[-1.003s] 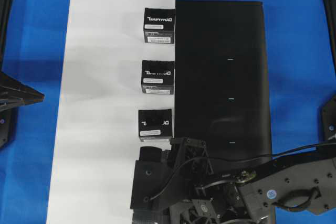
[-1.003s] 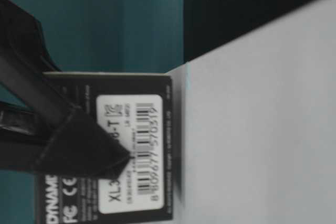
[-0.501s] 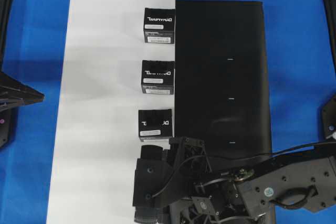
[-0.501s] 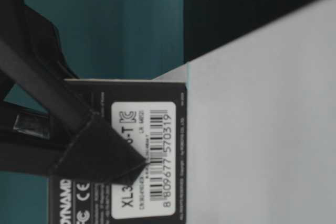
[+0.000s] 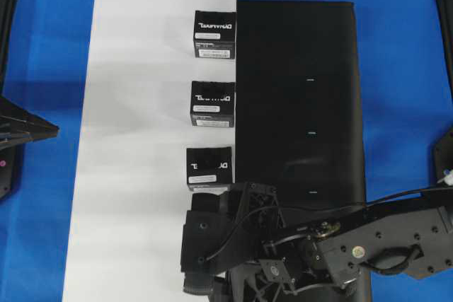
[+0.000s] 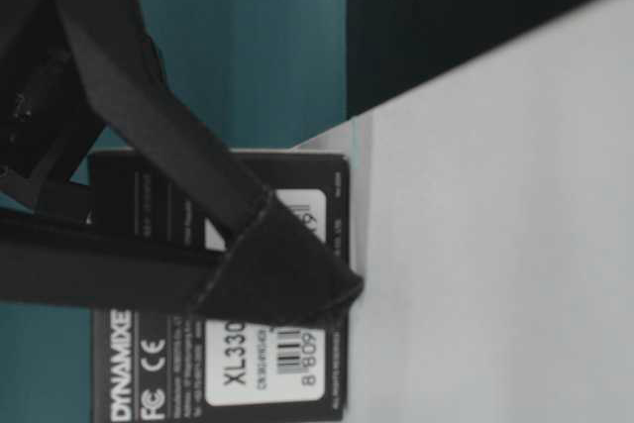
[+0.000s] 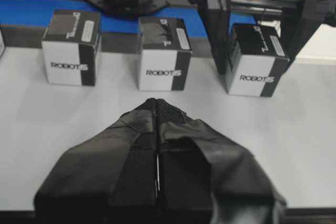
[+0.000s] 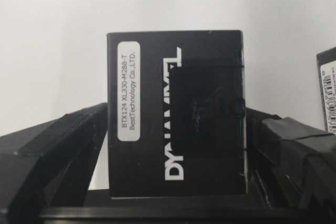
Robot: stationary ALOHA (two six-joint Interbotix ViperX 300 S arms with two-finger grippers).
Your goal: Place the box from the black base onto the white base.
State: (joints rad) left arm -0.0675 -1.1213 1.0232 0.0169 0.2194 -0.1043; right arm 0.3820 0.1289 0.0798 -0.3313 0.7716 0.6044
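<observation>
White sheet (image 5: 134, 104) is where the box (image 8: 176, 114) now sits, flat on its base, at the 6 o'clock end of a column that runs along the sheet's 3 o'clock edge in the overhead view. The black sheet (image 5: 297, 47) lies just beside that edge, with no box showing on it. The neighbouring box (image 5: 209, 167) is close by at 12 o'clock, and two more stand beyond it, all lettered the same way. I judge the spot was chosen to carry on that row, tight to the border the box had to cross.

The right claw (image 7: 258, 51) straddles the box, with one finger at 9 o'clock of it and one at 3 o'clock in the wrist view. The jaws stand apart and wider than the carton, so the box rests on the sheet and is not gripped. The left finger may just brush the carton's side; the dark tape against dark card makes that hard to tell. The release looks done, and a straight lift would clear the neighbour.

The left claw (image 7: 157, 124) hangs over the blue table just off the white sheet's 9 o'clock edge, its fingers pressed together on nothing.
</observation>
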